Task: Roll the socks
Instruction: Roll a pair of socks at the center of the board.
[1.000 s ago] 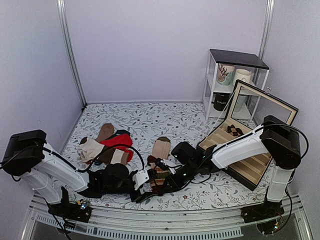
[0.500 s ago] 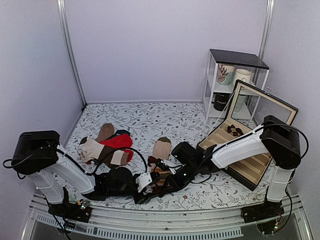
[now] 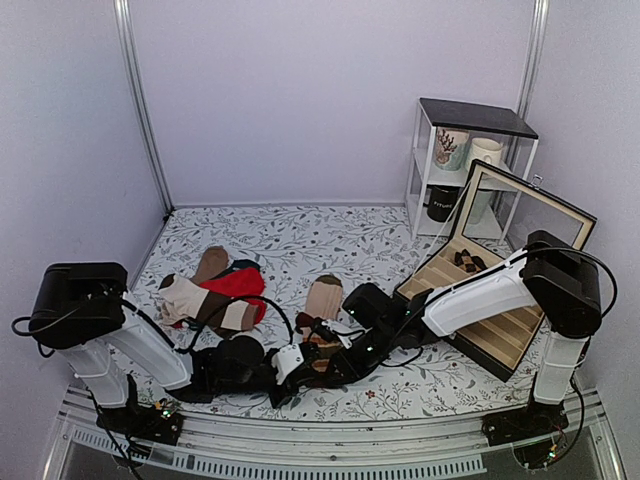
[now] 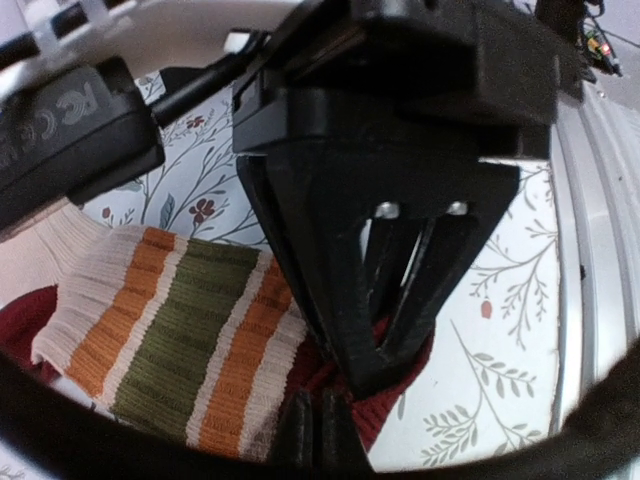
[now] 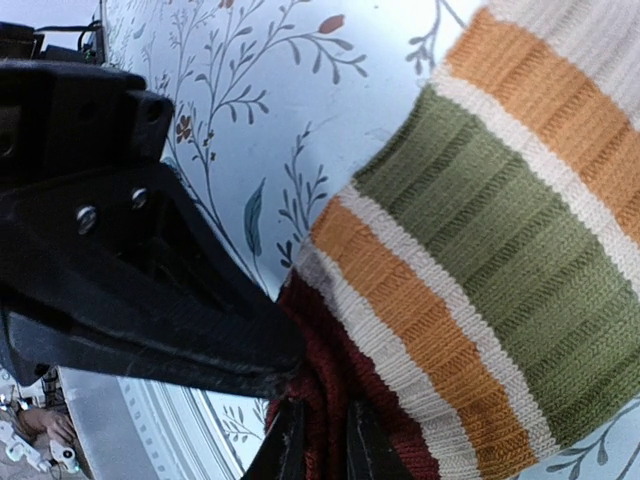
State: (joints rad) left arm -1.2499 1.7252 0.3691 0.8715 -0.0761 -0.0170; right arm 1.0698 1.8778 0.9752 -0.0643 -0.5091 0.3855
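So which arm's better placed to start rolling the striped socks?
Right, probably. The right gripper has the maroon end of the socks between its fingers. The left gripper sits at the same edge, but its fingers look pressed together with no fabric clearly held.

Socks (image 4: 180, 340): ribbed knit cloth, matt, maroon edge a bit fuzzier. Table (image 3: 300, 235): smooth leaf-print sheet w/ a slight sheen in the wrist views. Right gripper (image 4: 375, 360) & left gripper (image 5: 280, 360): black matt plastic, faintly grainy; screws (image 4: 415, 209) bright metal. Arm shells (image 3: 470, 300): white plastic, semi-gloss. Rail (image 3: 300, 455): ribbed grey metal, dull. Box (image 3: 505, 340): tan wood-look slats, dark frame. Lid (image 3: 520, 215): clear glossy pane. Mugs (image 3: 452, 148): glossy, prob. glazed ceramic. Shelf (image 3: 478, 117): dark matt top, white smooth frame.
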